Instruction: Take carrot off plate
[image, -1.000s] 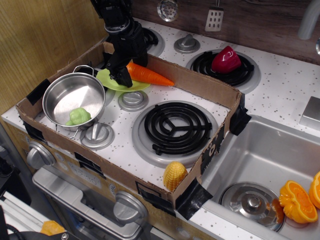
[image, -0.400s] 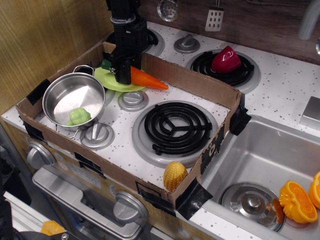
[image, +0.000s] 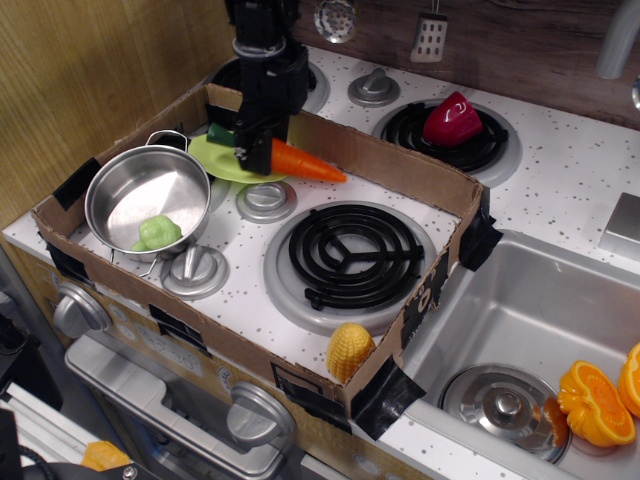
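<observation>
- Black gripper (image: 256, 152) comes down from the top edge of the view and is clamped around the thick part of the carrot (image: 305, 162), near its dark green stem end.
- Carrot lies roughly level, its point aimed right toward the cardboard wall; its stem end sits over the lime-green plate (image: 217, 160), the tapered half beyond the plate's rim. Whether it touches the plate cannot be told.
- No brand, label or readable writing shows anywhere; the dark marks on the cardboard box (image: 395, 168) and black tape (image: 384, 395) carry no legible letters.
- Arm's upper part is cut off by the frame; the gripper body hides the middle of the carrot and part of the plate.
- Steel pot (image: 148, 200) holds a small green toy (image: 156, 234); its shape is hard to make out.
- Yellow corn cob (image: 349, 350) leans on the box's front wall, partly hidden by it.
- Red pepper (image: 452, 120) rests on the back burner.
- Orange fruit halves (image: 598, 400) in the sink (image: 520, 300) are cut off at the right edge.
</observation>
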